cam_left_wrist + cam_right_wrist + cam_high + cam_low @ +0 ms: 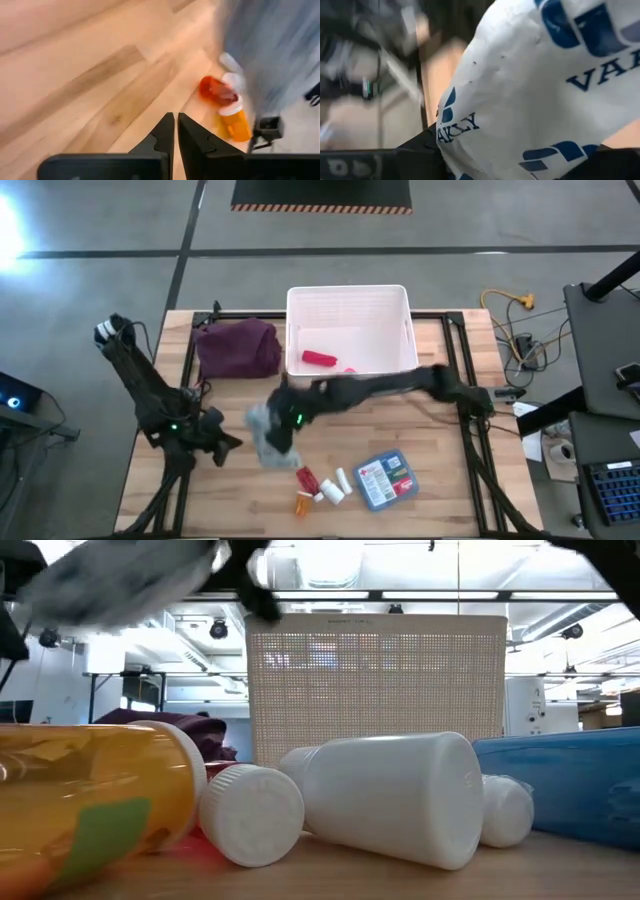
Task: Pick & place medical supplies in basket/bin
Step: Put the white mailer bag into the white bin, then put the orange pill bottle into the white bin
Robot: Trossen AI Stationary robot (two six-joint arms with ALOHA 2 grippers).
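My right gripper [281, 427] reaches across the table toward its left side and holds the patterned grey-white pouch [268, 442], which shows blurred at the top of the low view [120, 580] and fills the right wrist view [545, 85]. The white bin [400, 305] stands at the far edge, with the red packet [319, 358] and a pink item [350, 368] lying inside. On the near table lie the red bottle [306, 478], the orange bottle [303, 503], white bottles [338, 486] and the blue-and-red box [386, 479]. My left gripper [228, 446] is moving, shut, at the left, touching nothing. My right gripper holds the pouch between its two fingers [420, 150], and the printed cloth [485, 145] bulges out from between them and hides the place of contact. The arm comes level from the table's right side. The pouch is lifted clear of the table, seen high in the low view.
A maroon-purple cloth bundle [238, 348] lies left of the bin. The bottles [390, 795] and box [570, 780] crowd the near middle. Bare wood [430, 420] lies between bin and box, and also at the near left [75, 90]. Cables hang off the right edge.
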